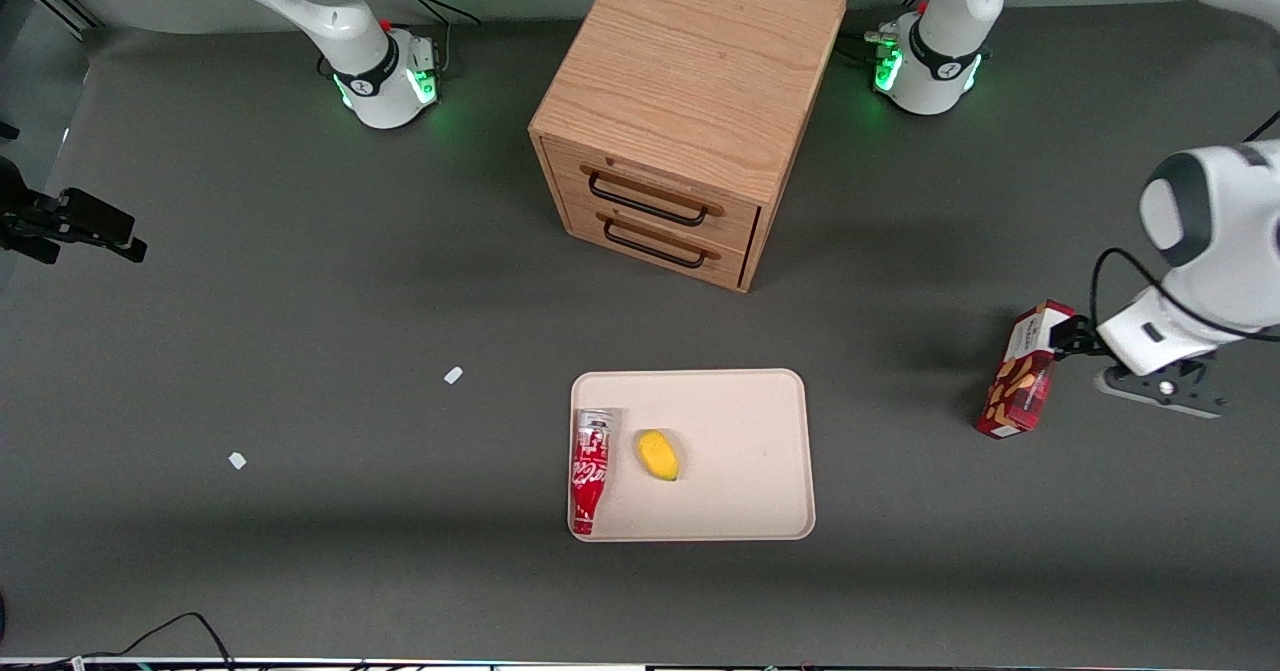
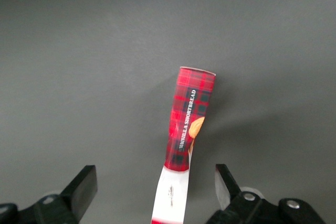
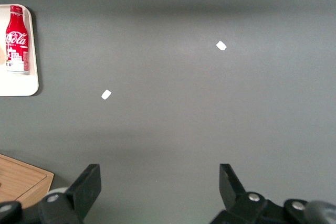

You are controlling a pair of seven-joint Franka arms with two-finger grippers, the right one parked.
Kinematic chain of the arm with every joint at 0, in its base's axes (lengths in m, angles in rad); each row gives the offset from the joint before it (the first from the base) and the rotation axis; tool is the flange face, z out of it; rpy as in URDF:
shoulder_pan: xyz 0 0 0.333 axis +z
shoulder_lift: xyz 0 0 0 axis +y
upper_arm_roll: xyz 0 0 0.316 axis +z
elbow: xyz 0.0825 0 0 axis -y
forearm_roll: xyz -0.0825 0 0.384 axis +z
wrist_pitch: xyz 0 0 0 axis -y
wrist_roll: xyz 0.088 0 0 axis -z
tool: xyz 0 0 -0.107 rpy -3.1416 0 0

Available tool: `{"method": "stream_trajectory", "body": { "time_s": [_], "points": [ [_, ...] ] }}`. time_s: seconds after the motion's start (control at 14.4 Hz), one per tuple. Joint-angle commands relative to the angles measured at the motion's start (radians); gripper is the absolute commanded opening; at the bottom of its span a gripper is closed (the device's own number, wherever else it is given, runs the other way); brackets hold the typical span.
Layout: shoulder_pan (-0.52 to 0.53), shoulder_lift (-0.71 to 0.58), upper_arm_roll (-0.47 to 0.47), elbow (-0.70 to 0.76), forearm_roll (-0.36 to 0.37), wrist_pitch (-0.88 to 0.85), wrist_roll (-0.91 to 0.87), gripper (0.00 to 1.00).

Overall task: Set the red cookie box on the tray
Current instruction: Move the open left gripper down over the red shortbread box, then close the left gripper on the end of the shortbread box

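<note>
The red cookie box, dark red tartan with a white end panel, is on the grey table toward the working arm's end, well apart from the tray. My left gripper is at the box's upper, white end. In the left wrist view the box runs away from the gripper. The fingers are open, one on each side of the white end, with a gap on both sides. The beige tray lies near the table's middle.
On the tray lie a red-and-white soda bottle and a small yellow object. A wooden two-drawer cabinet stands farther from the front camera than the tray. Two white scraps lie toward the parked arm's end.
</note>
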Motion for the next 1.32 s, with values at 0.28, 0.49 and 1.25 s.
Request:
{"method": "stream_trajectory", "body": {
  "time_s": [0.28,0.49,1.25],
  "points": [
    [-0.012,0.118,0.022,-0.082,0.012,0.192,0.099,1.00],
    [-0.018,0.161,0.022,-0.082,0.003,0.237,0.096,0.85],
    [-0.021,0.152,0.022,-0.044,-0.059,0.119,0.076,0.00]
  ]
}}
